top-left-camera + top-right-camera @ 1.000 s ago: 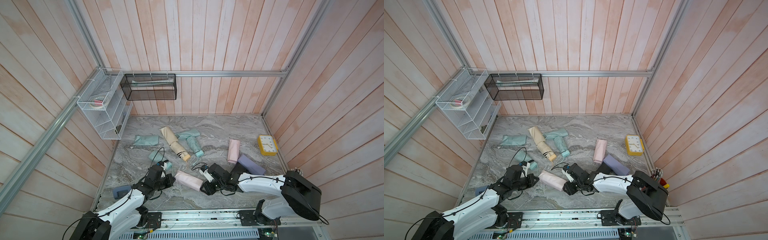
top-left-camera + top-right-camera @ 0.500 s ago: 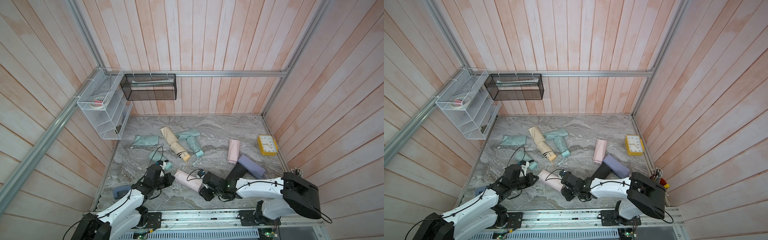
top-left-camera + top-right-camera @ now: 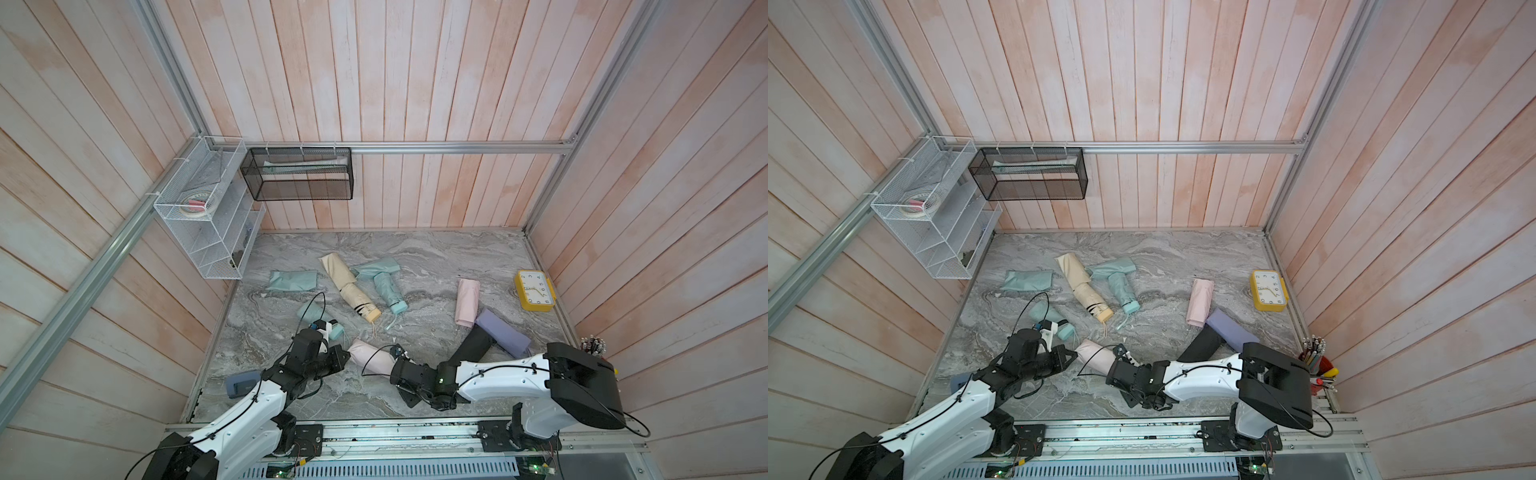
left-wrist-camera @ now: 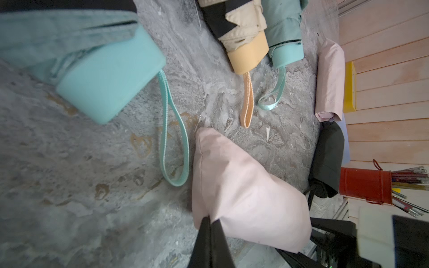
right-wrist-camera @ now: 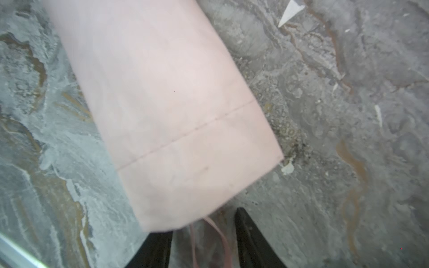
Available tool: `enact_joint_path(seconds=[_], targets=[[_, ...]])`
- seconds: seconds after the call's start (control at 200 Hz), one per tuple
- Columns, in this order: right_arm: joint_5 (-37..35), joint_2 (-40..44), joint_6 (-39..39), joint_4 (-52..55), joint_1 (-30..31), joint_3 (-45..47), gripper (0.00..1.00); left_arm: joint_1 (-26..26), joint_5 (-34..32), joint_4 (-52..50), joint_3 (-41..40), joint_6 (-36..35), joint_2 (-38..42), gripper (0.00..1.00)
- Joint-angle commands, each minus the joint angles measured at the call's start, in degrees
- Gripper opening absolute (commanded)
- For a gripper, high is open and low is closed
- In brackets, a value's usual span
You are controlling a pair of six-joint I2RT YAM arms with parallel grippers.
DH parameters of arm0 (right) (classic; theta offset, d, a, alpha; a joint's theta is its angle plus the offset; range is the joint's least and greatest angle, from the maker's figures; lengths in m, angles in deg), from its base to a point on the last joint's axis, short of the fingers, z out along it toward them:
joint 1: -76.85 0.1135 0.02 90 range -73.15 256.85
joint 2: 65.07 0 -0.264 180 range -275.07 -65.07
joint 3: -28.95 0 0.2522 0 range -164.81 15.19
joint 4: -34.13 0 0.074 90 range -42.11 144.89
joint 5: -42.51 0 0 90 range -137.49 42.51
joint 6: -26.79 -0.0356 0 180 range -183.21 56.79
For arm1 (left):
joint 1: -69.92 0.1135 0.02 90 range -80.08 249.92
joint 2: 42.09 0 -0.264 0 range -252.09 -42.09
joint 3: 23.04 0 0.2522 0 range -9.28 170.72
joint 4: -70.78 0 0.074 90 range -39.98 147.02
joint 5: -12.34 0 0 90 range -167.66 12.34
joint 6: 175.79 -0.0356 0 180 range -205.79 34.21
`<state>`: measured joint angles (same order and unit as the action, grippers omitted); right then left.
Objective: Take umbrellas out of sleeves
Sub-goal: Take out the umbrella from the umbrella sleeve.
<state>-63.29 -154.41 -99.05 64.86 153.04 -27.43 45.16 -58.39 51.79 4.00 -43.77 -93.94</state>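
The left claw (image 4: pixel 210 221) is pressed together on a pinch of fabric at the closed end of the pink sleeve (image 3: pixel 371 360). The sleeve lies on the marble table (image 3: pixel 436 257) near its front edge, between the two arms. The right claw (image 5: pixel 204 222) is what has changed: a second ago it stood off from the sleeve's other end with its jaws wider. Now it has slid in along the table to the hemmed mouth, jaws narrower but with a clear gap, gripping nothing yet. A pink wrist cord (image 5: pixel 193 246) trails out of the mouth and lies between them. I judge this to be the set-up for the pull: one end is anchored, and the other arm is about to close on the cord or on the handle behind it. The umbrella, hidden inside the bulging sleeve, is not yet out. The sleeve's long axis runs across the table from arm to arm, slanting slightly toward the front on the right arm's side; its sewn end points at the left arm, its mouth at the right
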Motion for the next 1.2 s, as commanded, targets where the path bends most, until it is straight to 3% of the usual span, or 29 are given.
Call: enact_joint_path(seconds=[0.0, 0.205, 0.28, 0.355, 0.545, 0.87, 1.195], targets=[[-2.6, -4.5, -2.3, 8.2, 1.3, -0.3, 0.45, 0.2, 0.5, 0.0, 0.3, -0.3, 0.8, 0.00], [2.0, -4.7, -4.1, 4.1, 1.4, 1.6, 0.42, 0.2, 0.3, -1.1, 1.3, -0.8, 0.5, 0.00], [2.8, -4.1, -4.6, 3.3, 1.4, 2.3, 0.37, 0.2, 0.3, -0.9, 1.4, -0.7, 0.5, 0.00], [3.0, -3.6, -5.2, 3.3, 1.3, 2.8, 0.25, 0.5, 0.6, -0.4, 1.2, -0.6, 0.3, 0.00], [4.2, -2.0, -6.3, 2.1, -0.3, 4.7, 0.21, 1.0, 1.7, 0.4, 1.6, -0.4, -0.5, 0.00], [7.1, 4.1, -6.2, -1.0, -3.9, 8.3, 0.02, 2.0, 2.1, -1.4, 2.2, -1.0, 0.9, 0.00], [8.3, 8.1, -4.6, -1.9, -6.2, 9.6, 0.00, 2.8, 3.5, -1.3, 1.7, -0.9, 1.3, 0.00]])
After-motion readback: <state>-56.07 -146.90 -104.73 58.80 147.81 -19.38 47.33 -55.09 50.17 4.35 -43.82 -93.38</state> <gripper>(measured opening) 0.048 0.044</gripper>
